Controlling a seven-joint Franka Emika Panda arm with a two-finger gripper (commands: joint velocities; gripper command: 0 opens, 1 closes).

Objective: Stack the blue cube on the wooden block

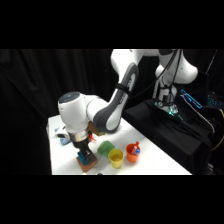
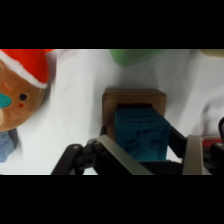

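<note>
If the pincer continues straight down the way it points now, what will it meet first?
The pincer points down with the blue cube between its fingers, directly over the wooden block. The cube would press on the block first; it may already rest there, as depth is unclear.

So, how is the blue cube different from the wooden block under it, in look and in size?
The blue cube is teal, while the wooden block is orange-brown. The cube is narrower; the block is wider, and its rim shows around the cube on three sides. The cube sits between the gripper fingers; the block lies flat on the white table, with the cube over its middle. Both have square, straight-edged outlines.
</note>
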